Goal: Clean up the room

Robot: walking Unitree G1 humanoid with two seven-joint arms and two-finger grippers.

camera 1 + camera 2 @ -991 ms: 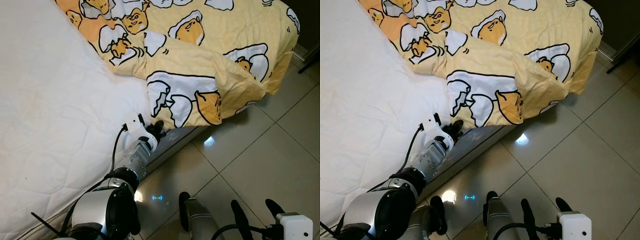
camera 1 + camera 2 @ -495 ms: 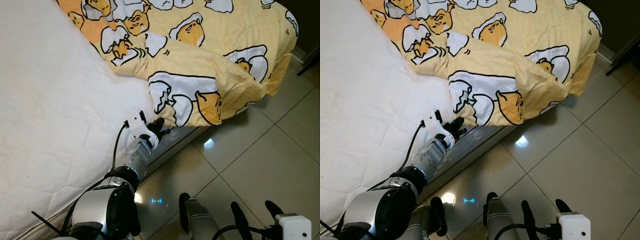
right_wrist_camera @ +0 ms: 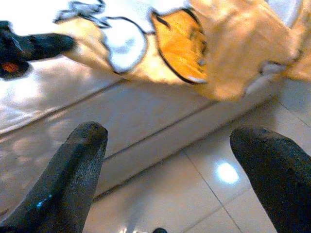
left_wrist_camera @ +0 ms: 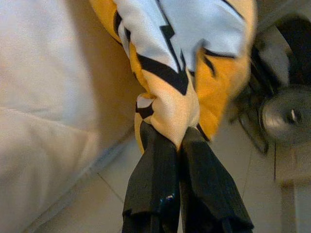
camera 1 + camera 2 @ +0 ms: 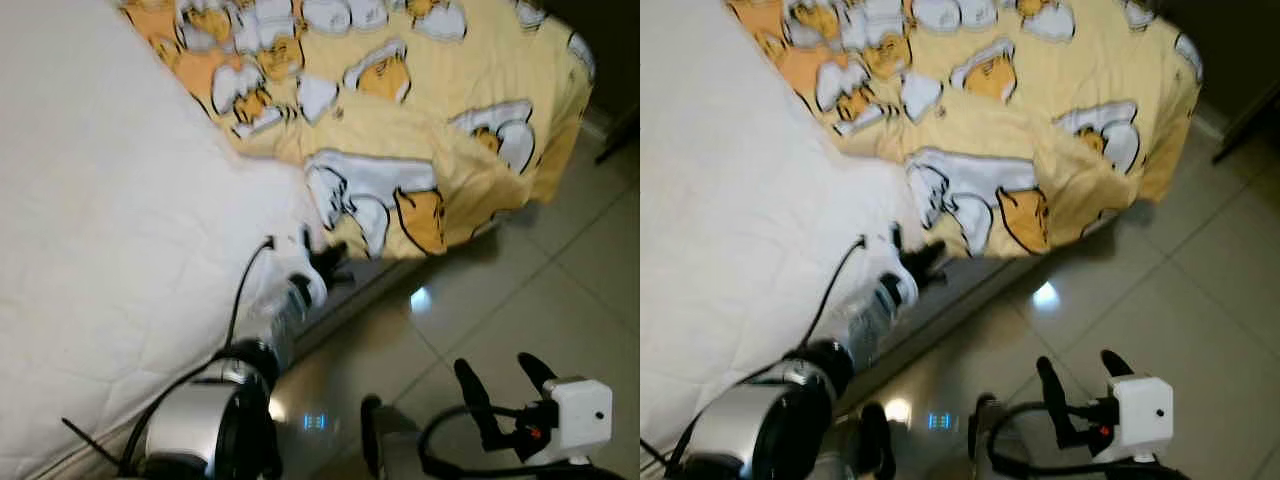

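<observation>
Pinching the duvet (image 4: 170, 97) corner at the bed (image 5: 100, 230) edge, left end effector (image 4: 177, 141) is clamped on a bunched fold; fabric looks soft, light, prob slippery, so grip deep w/ more cloth; right end effector (image 3: 170, 160) is spread open, empty, over floor (image 5: 560, 280).

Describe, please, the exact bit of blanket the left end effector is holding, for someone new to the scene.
Start at the white mattress. The yellow egg-print blanket hangs over its edge. The held part is its lowest corner, bunched between the shut left end effector.
</observation>
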